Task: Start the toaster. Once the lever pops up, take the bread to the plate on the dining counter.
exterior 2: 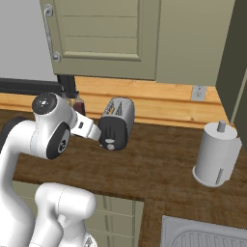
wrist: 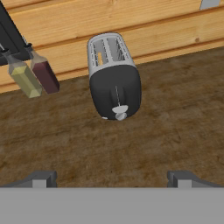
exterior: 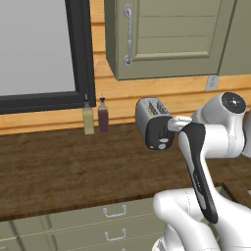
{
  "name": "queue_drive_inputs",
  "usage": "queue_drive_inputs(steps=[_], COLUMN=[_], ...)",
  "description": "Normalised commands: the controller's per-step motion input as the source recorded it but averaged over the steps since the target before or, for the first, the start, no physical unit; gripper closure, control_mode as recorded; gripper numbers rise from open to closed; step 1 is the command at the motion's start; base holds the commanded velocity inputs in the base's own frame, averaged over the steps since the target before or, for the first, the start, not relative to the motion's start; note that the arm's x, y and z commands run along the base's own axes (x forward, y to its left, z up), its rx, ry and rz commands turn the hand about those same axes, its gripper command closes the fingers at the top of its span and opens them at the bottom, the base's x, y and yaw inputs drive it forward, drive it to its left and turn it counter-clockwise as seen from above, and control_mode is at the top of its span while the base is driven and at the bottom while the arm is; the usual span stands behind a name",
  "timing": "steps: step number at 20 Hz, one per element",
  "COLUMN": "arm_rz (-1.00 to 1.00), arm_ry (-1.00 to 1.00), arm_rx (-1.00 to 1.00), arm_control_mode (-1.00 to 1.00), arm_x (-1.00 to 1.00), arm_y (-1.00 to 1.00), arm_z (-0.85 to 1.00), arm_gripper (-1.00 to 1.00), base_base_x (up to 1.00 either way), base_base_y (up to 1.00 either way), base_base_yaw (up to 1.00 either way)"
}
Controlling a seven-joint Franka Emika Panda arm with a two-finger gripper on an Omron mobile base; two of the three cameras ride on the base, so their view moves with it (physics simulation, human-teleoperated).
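The silver-grey toaster (wrist: 113,78) stands on the wooden counter against the wall, its black end panel facing me with the lever and a pale round knob low on it. A thin tan edge of the bread (wrist: 100,58) shows in one top slot. My gripper (wrist: 113,180) hangs open in front of the toaster, a short way back from the black panel, with nothing between its fingertips. The base views show the toaster (exterior: 153,122) (exterior 2: 117,123) just beyond my wrist. The plate and the dining counter are out of view.
Two bottles, one yellowish (exterior: 88,117) and one dark red (exterior: 103,116), stand left of the toaster by the window frame. A paper towel holder (exterior 2: 215,154) stands at the right, with a sink (exterior 2: 202,236) in front of it. Wall cabinets (exterior: 166,39) hang overhead.
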Motion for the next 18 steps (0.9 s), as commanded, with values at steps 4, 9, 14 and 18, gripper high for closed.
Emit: queue_drive_inputs(steps=[4,9,14,18], arm_rz=[0.00,0.00,0.00,0.00], arm_ry=[0.00,0.00,0.00,0.00], arm_rx=[0.00,0.00,0.00,0.00], arm_control_mode=[-1.00,-1.00,-1.00,-1.00], arm_x=[0.00,0.00,0.00,0.00], arm_y=[0.00,0.00,0.00,0.00], arm_z=[0.00,0.00,0.00,0.00], arm_gripper=[-1.00,-1.00,-1.00,-1.00], base_base_x=[0.00,0.00,0.00,0.00], base_base_y=[0.00,0.00,0.00,0.00], base_base_yaw=[0.00,0.00,0.00,0.00])
